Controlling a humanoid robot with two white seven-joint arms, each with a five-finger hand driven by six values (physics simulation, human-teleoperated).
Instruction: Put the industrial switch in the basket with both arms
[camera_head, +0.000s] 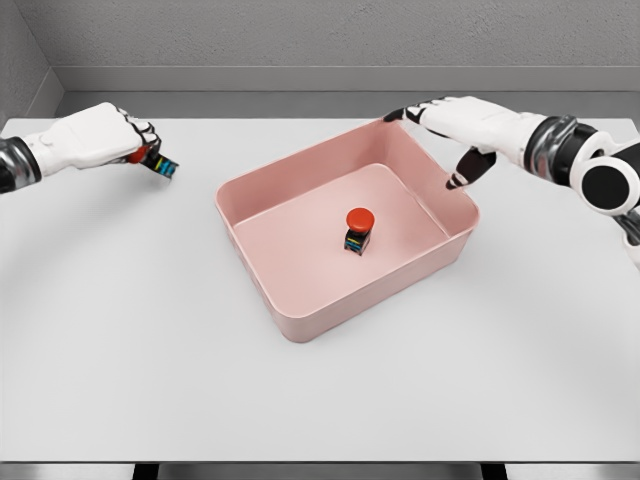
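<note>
Left arm (20, 155): cut off by the picture's left edge above the wrist. Left hand (100, 135) closed round a second switch (160, 164); only its dark striped end and part of its red button show past the fingers, the rest is covered. Right arm (600, 175): cut off at the right edge past the black joint. Table (120, 350): near edge in view, both sides run out of frame. Switch in basket (358, 230): markings on its body too small to read
</note>
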